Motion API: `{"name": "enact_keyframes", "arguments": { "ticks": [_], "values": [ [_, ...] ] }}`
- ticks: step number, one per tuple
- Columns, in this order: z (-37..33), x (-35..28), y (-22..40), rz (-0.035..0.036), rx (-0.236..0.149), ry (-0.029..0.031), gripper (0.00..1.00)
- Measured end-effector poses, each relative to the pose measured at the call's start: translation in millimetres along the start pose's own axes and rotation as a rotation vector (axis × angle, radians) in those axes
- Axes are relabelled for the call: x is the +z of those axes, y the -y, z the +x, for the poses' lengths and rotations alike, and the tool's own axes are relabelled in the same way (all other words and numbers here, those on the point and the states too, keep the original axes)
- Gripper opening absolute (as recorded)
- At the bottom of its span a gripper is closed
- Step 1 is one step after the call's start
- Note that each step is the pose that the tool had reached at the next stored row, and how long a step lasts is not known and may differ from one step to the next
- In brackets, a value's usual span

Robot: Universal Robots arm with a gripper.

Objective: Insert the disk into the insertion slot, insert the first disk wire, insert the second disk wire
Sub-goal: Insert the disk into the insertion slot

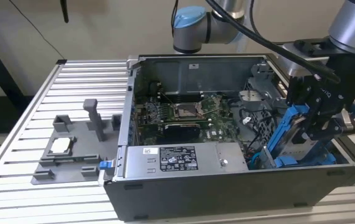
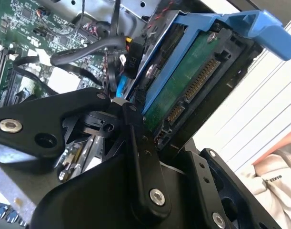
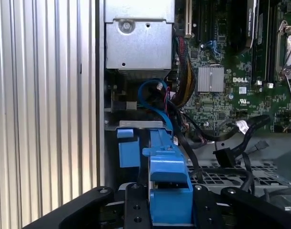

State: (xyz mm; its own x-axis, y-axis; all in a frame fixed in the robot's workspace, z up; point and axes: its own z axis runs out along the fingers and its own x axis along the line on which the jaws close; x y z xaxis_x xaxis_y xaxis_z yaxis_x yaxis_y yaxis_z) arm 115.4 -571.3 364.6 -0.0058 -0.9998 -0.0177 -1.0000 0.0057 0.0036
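At the case's corner toward the exterior view's right, the gripper [image 1: 311,125] clamps the disk [image 1: 291,135] upright, lower end at the insertion slot [image 1: 264,140]; disk insertion seems in hand; seating it likely calls for square alignment with the bay.

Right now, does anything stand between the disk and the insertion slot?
Nothing clearly blocks it. The gripper holds the disk on edge inside the case; a blue cable and black cables lie close by and could snag.

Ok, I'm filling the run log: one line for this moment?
gripper: jaws shut on disk | disk: on edge, partly in case | connectors: no wires
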Motion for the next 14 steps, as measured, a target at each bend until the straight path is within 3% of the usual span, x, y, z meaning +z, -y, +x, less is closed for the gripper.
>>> {"name": "enact_keyframes", "arguments": {
  "ticks": [4, 7, 8, 9, 14],
  "values": [
    [-0.1, 1.7, 0.0, 0.0, 0.0, 0.0005, 0.32],
    [0.0, 0.6, 0.0, 0.0, 0.0, 0.0004, 0.4],
    [0.0, -1.5, 0.0, 0.0, 0.0, 0.0004, 0.4],
    [-0.1, -3.8, 0.0, 0.0, 0.0, 0.0004, 0.47],
    [-1.6, -15.7, -0.2, 0.0017, 0.0, 0.0003, 0.47]
  ]
}}
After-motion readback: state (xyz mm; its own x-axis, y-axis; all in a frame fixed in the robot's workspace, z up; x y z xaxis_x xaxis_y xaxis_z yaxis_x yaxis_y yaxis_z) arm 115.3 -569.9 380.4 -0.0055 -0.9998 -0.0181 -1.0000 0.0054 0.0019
